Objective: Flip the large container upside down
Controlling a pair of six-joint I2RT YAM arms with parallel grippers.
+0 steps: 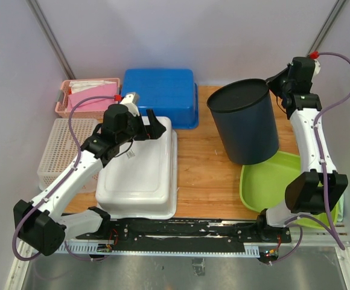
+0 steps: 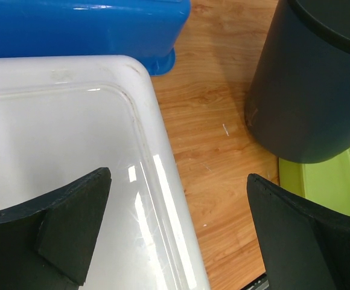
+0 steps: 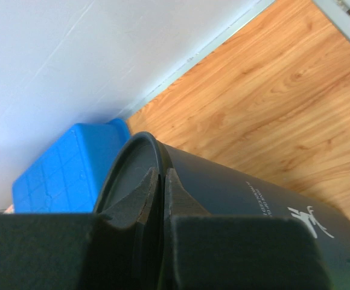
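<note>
Right pincer (image 3: 161, 181): I have it clamped shut on the far rim of the dark container (image 1: 247, 124), which hangs tilted, mouth-up, over the green tray's edge. Left pincer (image 2: 178, 180): wide open, empty, farther off.

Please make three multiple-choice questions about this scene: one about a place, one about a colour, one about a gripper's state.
1. Where does the right gripper grip the bin?
A) base B) rim C) mid-wall
2. What colour is the tub behind the white tub?
A) red B) yellow C) blue
3. The left gripper is:
A) open B) shut on the white tub C) shut on the bin

Answers: B, its fingers pinch the rim; C, that tub is blue; A, its fingers stand wide apart above the white tub.
</note>
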